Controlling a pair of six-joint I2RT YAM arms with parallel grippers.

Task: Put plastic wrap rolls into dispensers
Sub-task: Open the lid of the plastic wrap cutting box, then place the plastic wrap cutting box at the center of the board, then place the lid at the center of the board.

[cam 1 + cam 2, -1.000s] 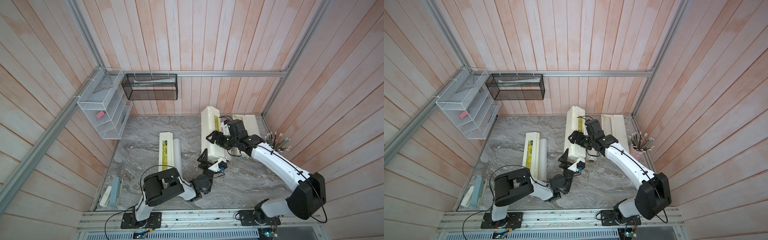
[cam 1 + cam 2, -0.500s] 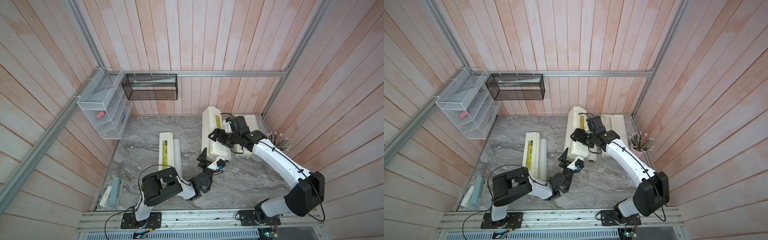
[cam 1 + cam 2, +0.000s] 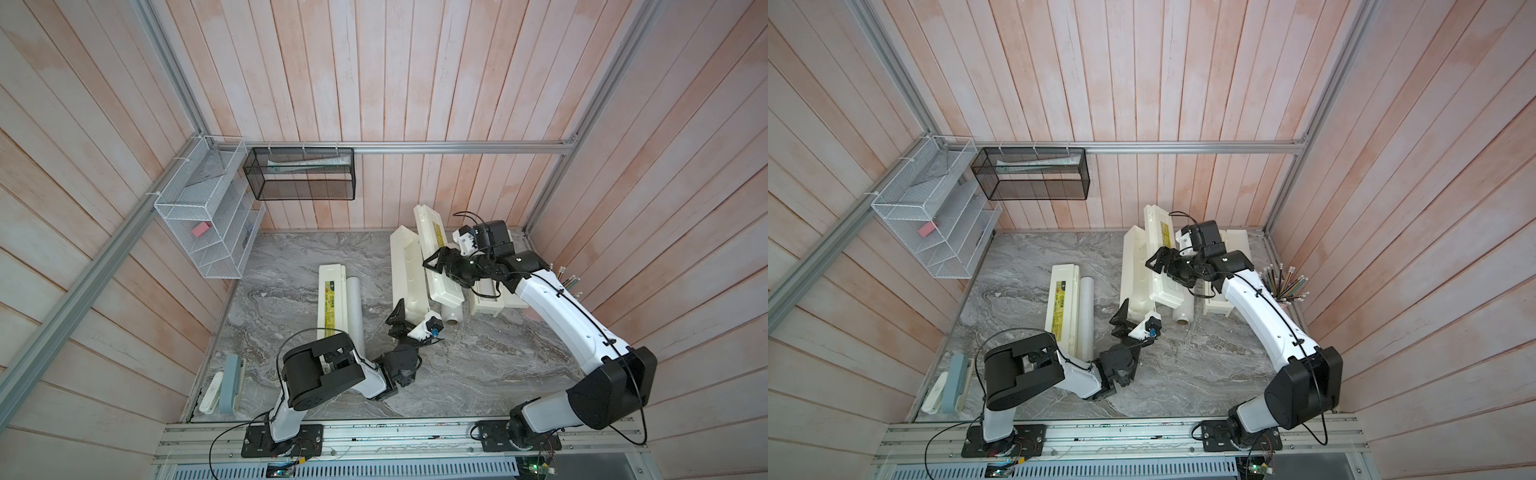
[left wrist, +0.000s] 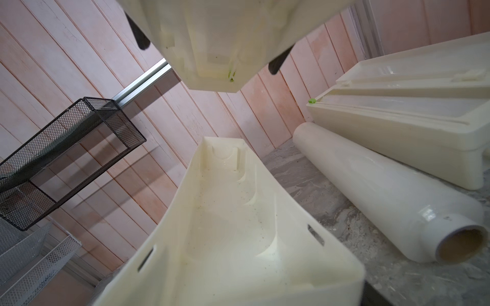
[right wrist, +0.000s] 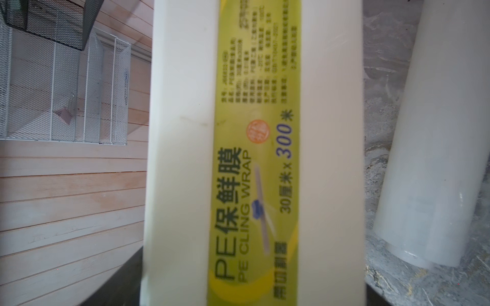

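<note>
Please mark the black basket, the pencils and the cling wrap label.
black basket (image 3: 303,189): a top view, front wall.
pencils (image 3: 1285,284): a top view, bundle middle.
cling wrap label (image 5: 254,159): right wrist view, its middle.

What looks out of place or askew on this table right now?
The middle dispenser is open and its trough is empty, dotted with dark specks. The right gripper holds its lid tilted up, while a plastic wrap roll lies on the table alongside.

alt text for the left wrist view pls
An open cream dispenser with an empty trough fills the foreground, its lid raised above it. A plastic wrap roll lies beside it on the marble table, by a second dispenser.
</note>
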